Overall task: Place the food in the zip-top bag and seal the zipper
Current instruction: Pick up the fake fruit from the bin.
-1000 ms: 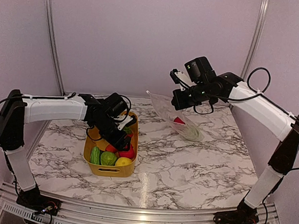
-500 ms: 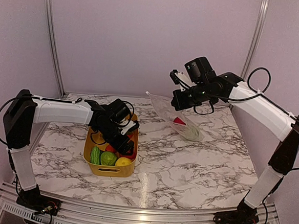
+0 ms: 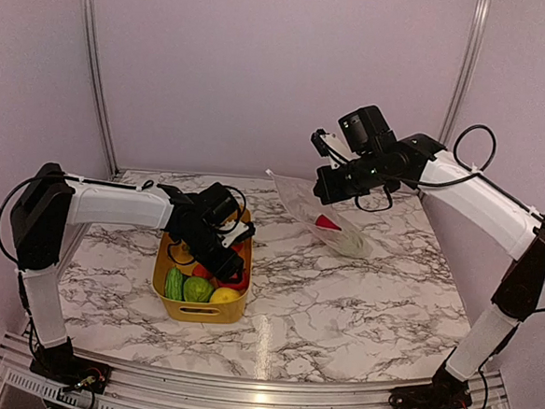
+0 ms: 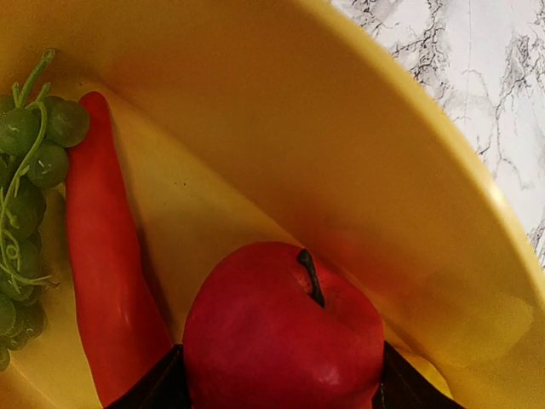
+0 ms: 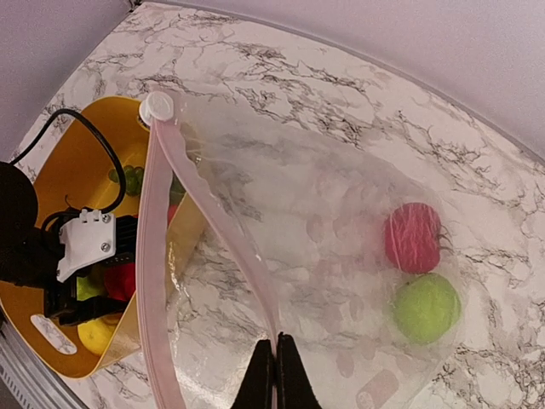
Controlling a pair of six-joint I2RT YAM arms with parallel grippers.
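Jaws of left gripper (image 3: 227, 257) straddle red apple (image 4: 281, 332), grip unclear; right gripper (image 5: 275, 366) clamped on zipper (image 5: 223, 234) of zip-top bag (image 5: 341, 230)

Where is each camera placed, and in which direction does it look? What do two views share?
Top external: above and behind the arms, looking down on the marble table; both arms show, left hand in the yellow bin, right hand holding up the zip-top bag.
Left wrist: inside the bin, facing a red apple; its dark fingers flank the apple.
Right wrist: above the table, looking down through the bag; its closed fingertips pinch the bag's edge.
Shared: right wrist and top views both show bin and bag.
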